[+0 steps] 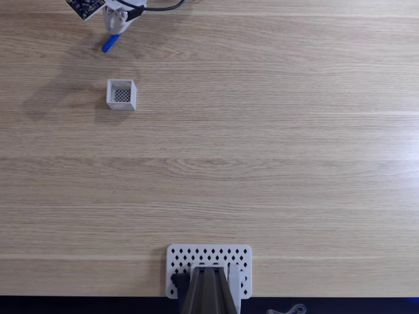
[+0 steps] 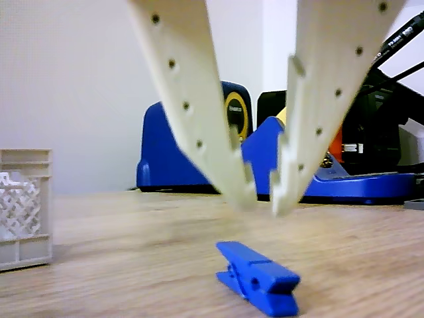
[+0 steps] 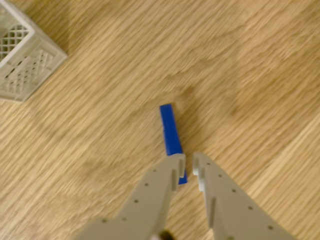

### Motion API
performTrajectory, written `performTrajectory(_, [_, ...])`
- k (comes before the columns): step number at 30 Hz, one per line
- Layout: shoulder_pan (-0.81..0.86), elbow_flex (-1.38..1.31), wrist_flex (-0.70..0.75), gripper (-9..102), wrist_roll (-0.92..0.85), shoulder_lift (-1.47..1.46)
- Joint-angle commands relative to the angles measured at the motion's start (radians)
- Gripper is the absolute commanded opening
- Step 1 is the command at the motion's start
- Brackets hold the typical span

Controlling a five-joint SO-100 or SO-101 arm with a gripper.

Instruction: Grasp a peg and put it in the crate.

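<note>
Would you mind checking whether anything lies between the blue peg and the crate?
Nothing visible does: in the fixed view only bare wood separates the peg from the crate. The hand hovers over the peg, holding nothing.

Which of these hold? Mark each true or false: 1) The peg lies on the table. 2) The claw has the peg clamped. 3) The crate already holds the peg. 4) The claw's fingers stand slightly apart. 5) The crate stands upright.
1) True: the peg lies flat on the wooden table.
2) False: the claw hangs above it, in the other view, not gripping.
3) False: the crate holds no peg.
4) True: a narrow gap shows between them.
5) True: its open top faces up.
</note>
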Motion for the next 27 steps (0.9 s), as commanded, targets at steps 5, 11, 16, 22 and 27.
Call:
performTrajectory(5, [0.015,-0.098,-0.025,17,-0.02,0.002])
performTrajectory(11, [0.008,-0.086,-0.023,18,-0.029,-0.021])
performTrajectory(16, [0.009,-0.086,-0.015,16,-0.032,-0.064])
performTrajectory(22, [0.006,-0.084,-0.009,12,-0.032,-0.081])
performTrajectory(27, [0.012,-0.08,-0.009,10,-0.031,-0.084])
